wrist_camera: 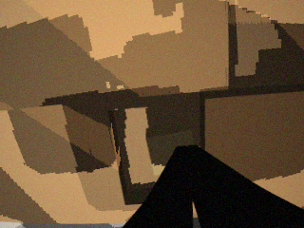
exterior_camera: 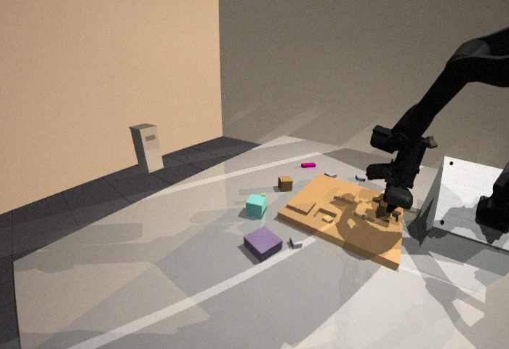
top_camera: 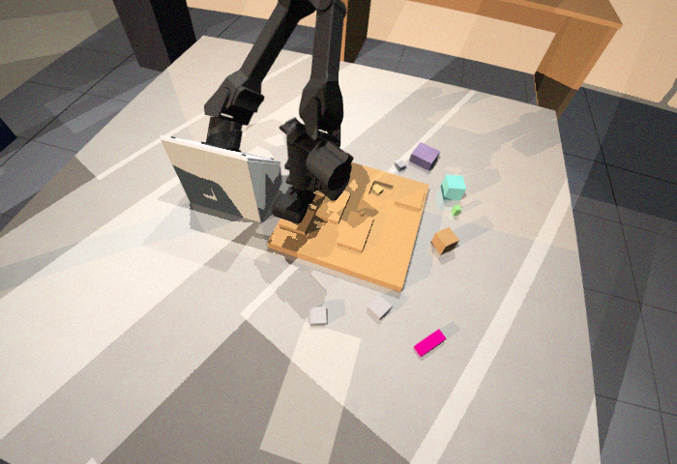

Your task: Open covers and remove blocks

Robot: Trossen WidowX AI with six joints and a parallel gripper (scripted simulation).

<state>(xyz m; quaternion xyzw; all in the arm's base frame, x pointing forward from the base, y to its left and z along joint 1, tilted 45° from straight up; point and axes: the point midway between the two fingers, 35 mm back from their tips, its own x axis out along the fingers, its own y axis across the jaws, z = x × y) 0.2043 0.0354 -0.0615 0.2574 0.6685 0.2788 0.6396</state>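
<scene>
The tan puzzle board lies flat on the table. My gripper is shut with nothing in it. Its tips are down at the board's corner nearest the arm base. In the wrist view a dark well opening lies just past the fingertips, with a flat cover to its right. I cannot tell what the well holds. A small yellow block sits in an uncovered well further out. Raised covers lie on the board.
Around the board lie a purple block, a teal cube, a small green cube, a brown cube, a magenta bar and small grey blocks. A tilted white panel stands by the arm base.
</scene>
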